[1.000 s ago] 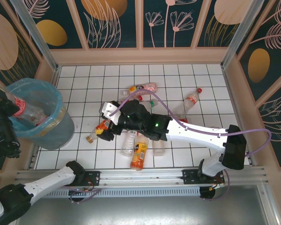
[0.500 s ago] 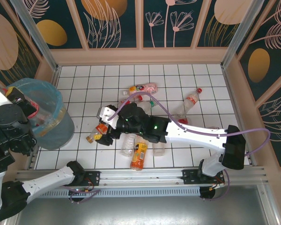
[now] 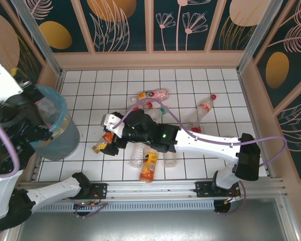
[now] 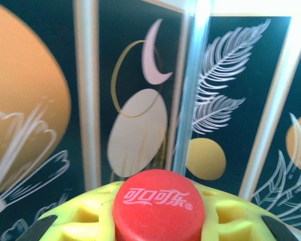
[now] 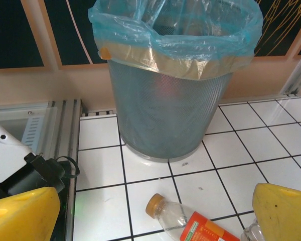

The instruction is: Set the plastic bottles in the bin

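Plastic bottles point(image 3: 149, 165), small and clear with coloured labels and caps, lie scattered around the middle of the white tiled floor point(image 3: 220, 85). The round grey mesh bin with a light-blue plastic liner point(image 5: 165, 110) stands upright at the floor's left edge, apart from them.

The left gripper point(image 4: 158, 213) has its yellow fingers point(image 4: 85, 221) clamped on a red-capped bottle point(image 4: 159, 201), cap end toward the wrist camera; in the top view that arm reaches over the bin.

The right gripper point(image 5: 153, 218) hangs low with its fingers spread wide above an orange-capped bottle with a red-orange label point(image 5: 198, 232) lying on the tiles near the bin. It holds nothing.
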{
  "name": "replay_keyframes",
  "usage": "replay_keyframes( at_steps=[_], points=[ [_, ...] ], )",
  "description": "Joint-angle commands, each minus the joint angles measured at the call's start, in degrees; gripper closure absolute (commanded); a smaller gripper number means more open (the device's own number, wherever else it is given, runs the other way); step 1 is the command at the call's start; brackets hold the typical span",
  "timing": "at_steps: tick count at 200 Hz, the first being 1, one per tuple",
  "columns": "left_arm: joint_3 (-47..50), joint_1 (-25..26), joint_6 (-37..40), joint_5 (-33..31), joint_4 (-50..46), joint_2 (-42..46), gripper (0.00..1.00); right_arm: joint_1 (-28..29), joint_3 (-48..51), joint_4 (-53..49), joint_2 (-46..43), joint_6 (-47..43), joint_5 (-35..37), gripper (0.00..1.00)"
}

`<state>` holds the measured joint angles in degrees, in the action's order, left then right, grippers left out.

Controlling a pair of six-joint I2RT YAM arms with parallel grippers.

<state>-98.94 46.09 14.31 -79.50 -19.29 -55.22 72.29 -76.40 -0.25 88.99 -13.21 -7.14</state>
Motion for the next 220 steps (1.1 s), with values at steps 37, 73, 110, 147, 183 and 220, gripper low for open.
replay_keyframes(
  at_steps=[37,73,110,147,183,220],
  points=[
    [-8.71,-8.79,-10.96,16.75,-10.65,-11.9,1.0,0.39,-3.02,-3.19,1.55,-1.1,1.29,0.01],
    [-13.83,-28.71,-19.64,32.15,-26.1,-19.1,1.0,0.39,-2.77,-3.92,1.29,-1.55,2.38,0.01],
    [-6.57,-38.94,-19.57,38.39,-21.78,-13.85,1.0,0.39,-2.36,-4.39,1.24,-1.46,2.92,0.01],
    [-6.73,-43.68,-17.45,37.82,-21.5,-13.83,1.0,0.4,-2.45,-4.88,2.21,-2.12,3.08,0.01],
    [2.89,-51.15,-18.08,41.57,-17.47,-10.92,1.0,0.42,-2.9,-5.55,3.05,-2.33,3.09,0.01],
    [14.46,-57.64,-21.83,50.34,-13.49,-8.02,1.0,0.41,-2.76,-6.74,3.48,-2.25,3.53,0.01]
  ],
)
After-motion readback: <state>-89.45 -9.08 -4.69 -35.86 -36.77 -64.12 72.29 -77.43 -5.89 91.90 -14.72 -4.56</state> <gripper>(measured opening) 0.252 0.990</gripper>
